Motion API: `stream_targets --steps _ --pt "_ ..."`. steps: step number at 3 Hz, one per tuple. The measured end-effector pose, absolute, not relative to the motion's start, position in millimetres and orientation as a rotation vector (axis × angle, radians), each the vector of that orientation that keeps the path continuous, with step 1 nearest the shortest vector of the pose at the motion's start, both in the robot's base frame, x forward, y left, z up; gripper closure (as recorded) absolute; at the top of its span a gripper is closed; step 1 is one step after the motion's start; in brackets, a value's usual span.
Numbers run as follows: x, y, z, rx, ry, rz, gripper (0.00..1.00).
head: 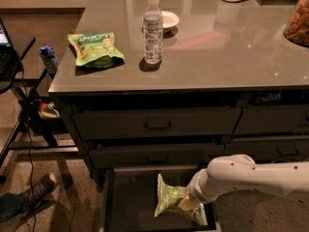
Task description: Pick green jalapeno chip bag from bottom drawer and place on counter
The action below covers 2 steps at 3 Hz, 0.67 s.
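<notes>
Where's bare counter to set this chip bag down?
Widest: counter front-right, between water bottle and jar. Crowded: left, around the bright green bag, bottle, bowl. The end effector grips the green jalapeno chip bag over the bottom drawer.

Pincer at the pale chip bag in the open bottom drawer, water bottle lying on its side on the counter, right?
Not quite: the water bottle stands upright on the counter, as the camera view shows. The pincer is at the chip bag in the open bottom drawer.
</notes>
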State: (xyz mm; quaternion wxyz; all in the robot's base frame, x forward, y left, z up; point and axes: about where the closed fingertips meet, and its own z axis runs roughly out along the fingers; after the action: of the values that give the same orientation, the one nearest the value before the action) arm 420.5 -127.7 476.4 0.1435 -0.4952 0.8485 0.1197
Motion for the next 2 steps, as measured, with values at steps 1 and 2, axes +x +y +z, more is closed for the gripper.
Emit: stream_targets --steps 1,2 --pt "420.6 -127.8 476.6 -1.428 2.446 0.345 1.0" --pt "425.8 -132.8 492.7 -1.421 2.435 0.33 1.0"
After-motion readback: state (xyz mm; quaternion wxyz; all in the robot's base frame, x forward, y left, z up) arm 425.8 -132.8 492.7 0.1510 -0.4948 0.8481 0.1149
